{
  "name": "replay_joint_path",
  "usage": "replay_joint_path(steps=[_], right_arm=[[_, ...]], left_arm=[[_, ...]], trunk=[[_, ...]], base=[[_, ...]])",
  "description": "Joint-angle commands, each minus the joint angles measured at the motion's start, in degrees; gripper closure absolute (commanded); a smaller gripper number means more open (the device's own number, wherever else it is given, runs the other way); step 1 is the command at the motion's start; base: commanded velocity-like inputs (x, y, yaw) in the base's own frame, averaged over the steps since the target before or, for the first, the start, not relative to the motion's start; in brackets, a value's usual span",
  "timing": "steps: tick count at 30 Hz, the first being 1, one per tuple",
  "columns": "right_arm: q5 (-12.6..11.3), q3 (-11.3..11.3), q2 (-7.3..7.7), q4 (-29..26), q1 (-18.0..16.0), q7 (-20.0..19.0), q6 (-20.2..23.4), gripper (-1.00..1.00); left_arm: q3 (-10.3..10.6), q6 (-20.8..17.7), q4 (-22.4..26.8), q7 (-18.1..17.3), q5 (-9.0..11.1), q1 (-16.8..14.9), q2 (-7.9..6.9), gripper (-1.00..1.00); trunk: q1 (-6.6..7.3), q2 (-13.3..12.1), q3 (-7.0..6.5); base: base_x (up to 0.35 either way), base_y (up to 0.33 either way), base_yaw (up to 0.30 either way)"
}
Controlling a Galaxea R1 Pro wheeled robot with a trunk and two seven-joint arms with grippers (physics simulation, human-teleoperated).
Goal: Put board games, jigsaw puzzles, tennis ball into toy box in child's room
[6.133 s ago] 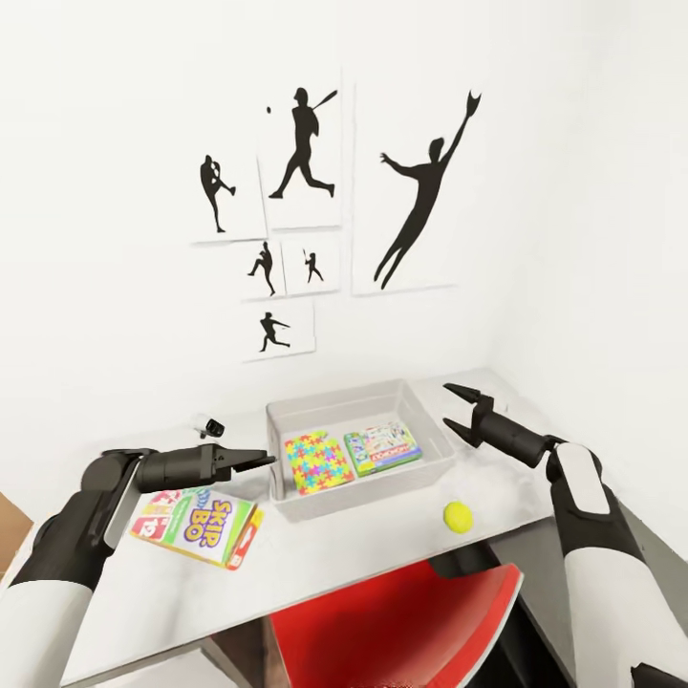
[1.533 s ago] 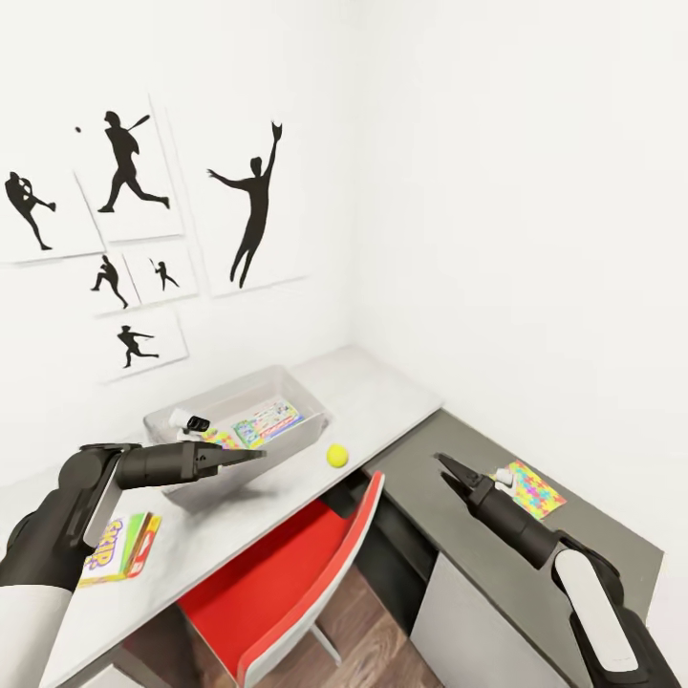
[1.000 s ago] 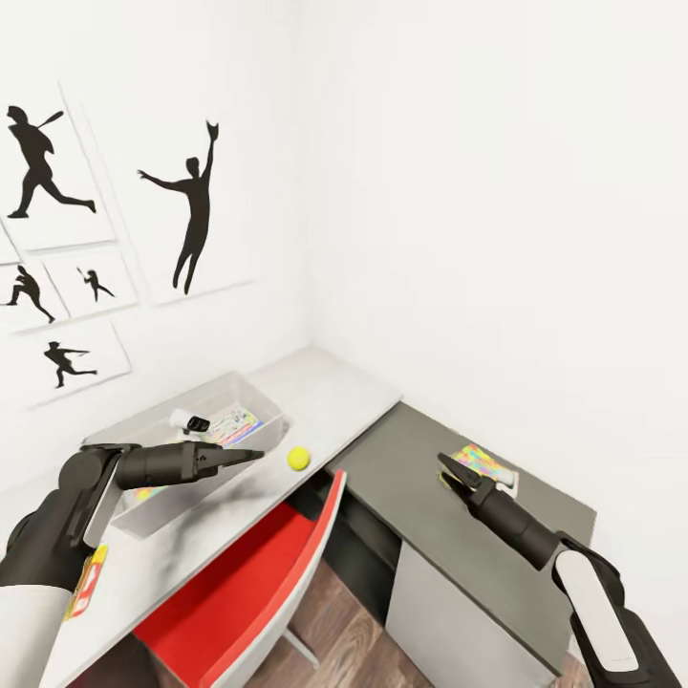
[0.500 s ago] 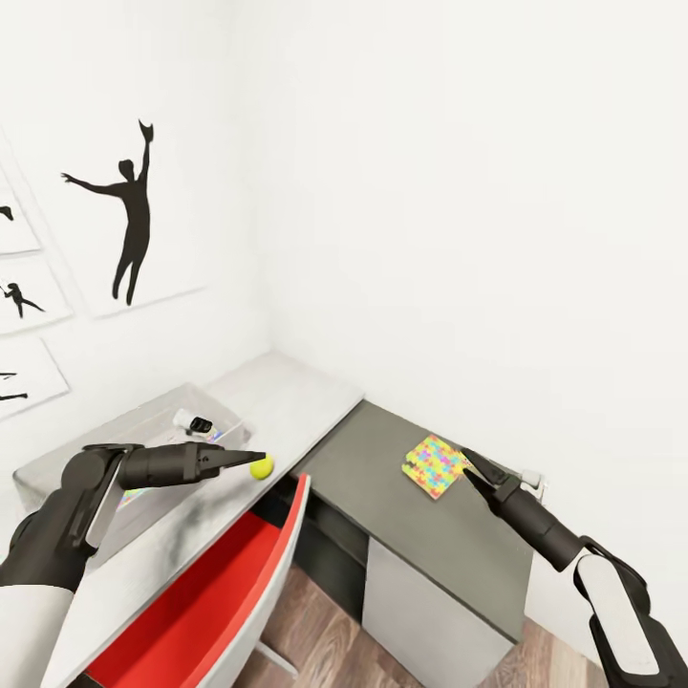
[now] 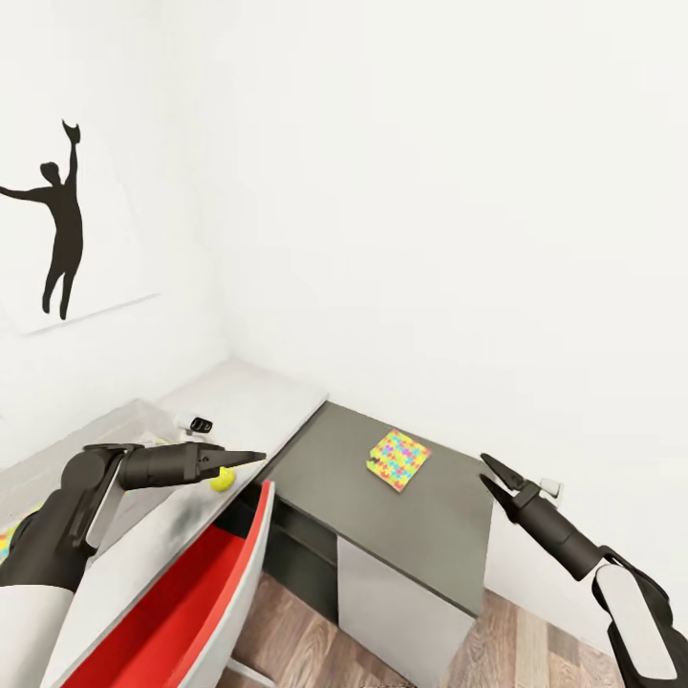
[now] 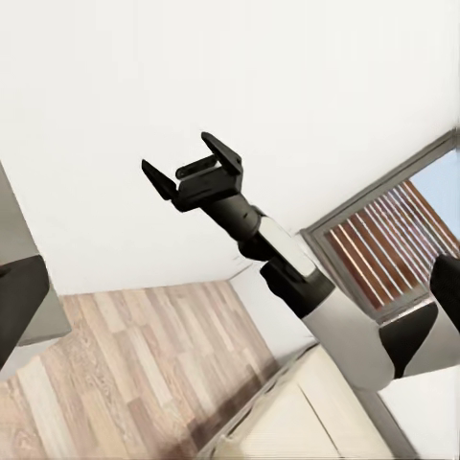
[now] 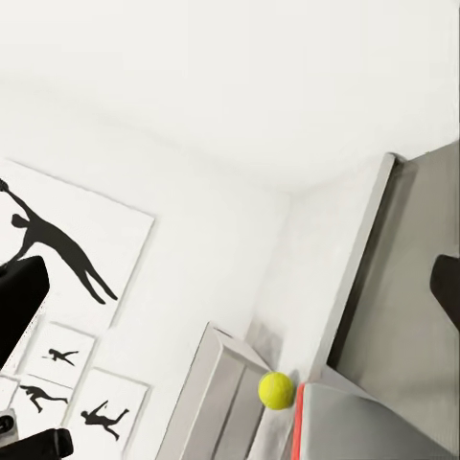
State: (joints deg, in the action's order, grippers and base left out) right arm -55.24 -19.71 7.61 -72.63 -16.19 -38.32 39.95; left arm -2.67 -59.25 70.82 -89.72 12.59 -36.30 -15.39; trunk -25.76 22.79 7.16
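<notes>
While right fingers (image 5: 499, 475) spread empty, left fingers (image 5: 250, 458) spread apart, holding nothing.

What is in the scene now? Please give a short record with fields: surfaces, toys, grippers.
surfaces: pale table along the wall; lower dark desk joins it at the corner
toys: jigsaw flat on the dark desk; ball on the pale table near its front edge
toy box: grey rim partly visible at the left edge
chair: red chair beside the pale table
left gripper: open, empty, near the ball in the head view
right gripper: open, empty, off the desk's right end
</notes>
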Motion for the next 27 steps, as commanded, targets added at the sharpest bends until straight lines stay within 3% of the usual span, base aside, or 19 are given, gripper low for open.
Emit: replay_joint_path(steps=[1,8,27], right_arm=[[-0.2,-0.5,0.05,0.3,-0.1,-0.7,0.4,-1.0],[-0.1,-2.7,0.12,1.0,0.0,-2.4,0.4,-1.0],[-0.1,-3.5,0.15,1.8,0.0,-2.6,0.4,-1.0]], left_arm=[[0.0,-0.6,0.0,-0.2,0.0,0.0,-0.05,-1.0],[0.1,-0.6,0.3,-0.2,0.1,-0.1,-0.02,-1.0],[0.2,-0.6,0.5,-0.2,0.1,-0.1,0.11,-1.0]], trunk=[[-0.03,0.1,0.09],[-0.03,0.1,-0.14],[-0.03,0.1,-0.79]], base=[[-0.159,0.0,-0.278],[-0.191,0.0,-0.278],[-0.013,0.0,-0.278]])
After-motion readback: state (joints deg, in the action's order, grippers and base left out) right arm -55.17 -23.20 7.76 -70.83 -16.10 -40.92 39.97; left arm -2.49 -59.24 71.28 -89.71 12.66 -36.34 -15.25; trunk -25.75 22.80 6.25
